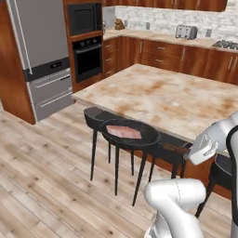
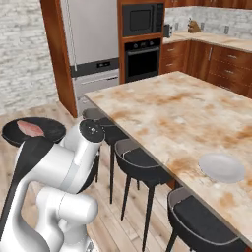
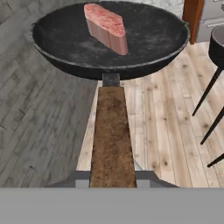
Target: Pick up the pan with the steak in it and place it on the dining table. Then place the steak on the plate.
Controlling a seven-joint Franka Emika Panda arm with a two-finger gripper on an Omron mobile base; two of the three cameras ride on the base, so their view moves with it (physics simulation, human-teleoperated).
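Closest to the hand camera runs the brown handle (image 3: 111,135) of the pan (image 3: 109,41), and the gripper (image 3: 112,177) is clamped on its near end, jaws closed tight against both sides of the wood. Straight ahead of the gripper the black pan hangs level in the air over the wood floor (image 3: 48,131), with the steak (image 3: 107,27) lying in its far half, toward the left.

From the left base camera the pan (image 1: 131,134) hangs in front of a row of dark stools (image 1: 95,116), just short of the near edge of the dining surface (image 1: 172,95); the steak (image 1: 124,132) sits flat in it and the handle (image 1: 175,148) leads back to the white hand. Whether the pan touches the stool behind it cannot be told.

From the right base camera the pan (image 2: 33,131) shows to the left of the arm, partly hidden behind its dark link, steak (image 2: 30,128) still visible. Well off to the gripper's right, near the edge of the marble surface (image 2: 162,108), lies the plate (image 2: 221,167), with bare marble all around it. Stools (image 2: 140,165) are tucked along that edge.

Beyond the surface stand a steel fridge (image 1: 42,56), a wall oven (image 1: 87,56) and counters (image 1: 186,44) with a toaster (image 1: 186,32); the stove is cut off at the picture's edge.
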